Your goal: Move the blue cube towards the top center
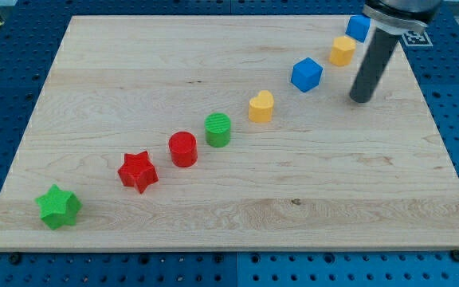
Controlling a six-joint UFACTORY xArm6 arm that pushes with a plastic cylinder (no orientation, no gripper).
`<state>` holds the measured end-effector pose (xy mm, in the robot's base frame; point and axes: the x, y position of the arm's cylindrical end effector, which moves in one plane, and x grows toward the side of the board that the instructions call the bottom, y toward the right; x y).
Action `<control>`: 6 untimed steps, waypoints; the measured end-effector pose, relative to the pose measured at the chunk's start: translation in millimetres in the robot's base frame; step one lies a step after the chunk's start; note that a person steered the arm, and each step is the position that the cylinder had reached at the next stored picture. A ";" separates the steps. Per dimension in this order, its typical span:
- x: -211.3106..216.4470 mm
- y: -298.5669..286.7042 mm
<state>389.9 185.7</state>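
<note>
Eight blocks strung diagonally across board. Bare rod's tip holds nothing, upper right of frame, near blue cube, apart.

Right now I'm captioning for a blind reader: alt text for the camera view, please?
My tip rests on a wooden board, just right of the blue cube. Eight coloured blocks run diagonally from a green star at bottom left to top right.

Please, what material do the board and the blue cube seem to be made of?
The board looks like pale wood with a matte finish: long grain lines and small knots show. The blue cube, left of my tip, looks like plastic, probably 3D-printed; its colour is even, but any ridges are too fine to confirm here.
</note>
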 end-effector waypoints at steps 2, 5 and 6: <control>-0.2 -22.3; -38.4 -66.3; -42.1 -90.7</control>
